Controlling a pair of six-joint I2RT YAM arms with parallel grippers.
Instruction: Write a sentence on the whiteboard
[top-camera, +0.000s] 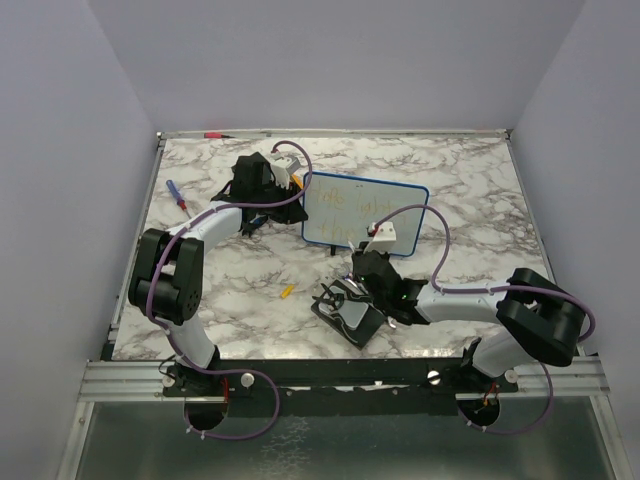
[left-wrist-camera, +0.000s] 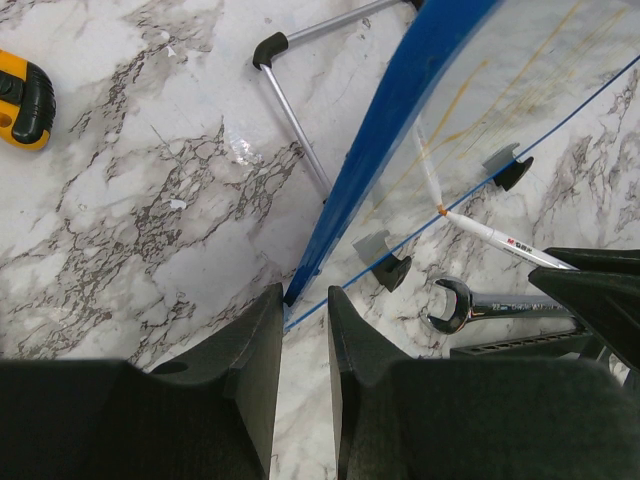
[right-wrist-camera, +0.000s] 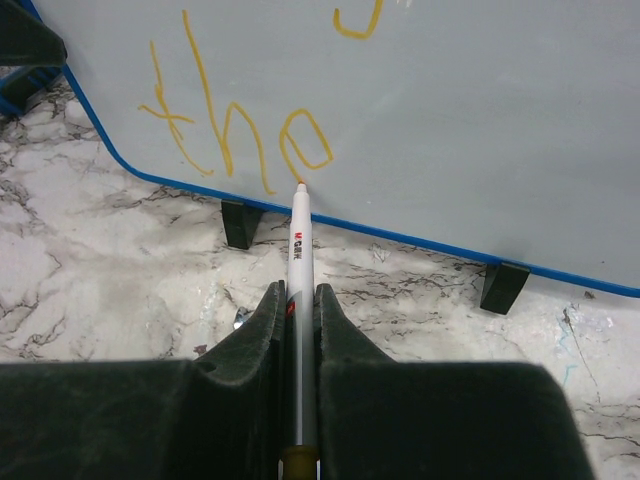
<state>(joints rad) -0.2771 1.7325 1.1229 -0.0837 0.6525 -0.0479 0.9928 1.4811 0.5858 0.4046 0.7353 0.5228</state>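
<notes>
The whiteboard, white with a blue rim, stands tilted on small black feet in the middle of the table. Orange-yellow letters of the sentence read "tho" on its lower line, with more strokes above. My right gripper is shut on a white marker, whose tip touches the board just under the "o". My left gripper is at the board's left edge, its fingertips closed on the left side of the blue rim. The marker is also reflected in the board in the left wrist view.
A black square pad lies under my right arm. A wrench lies by the board's feet, and a yellow-and-black object lies to the left. A screwdriver and a small yellow piece lie on the marble.
</notes>
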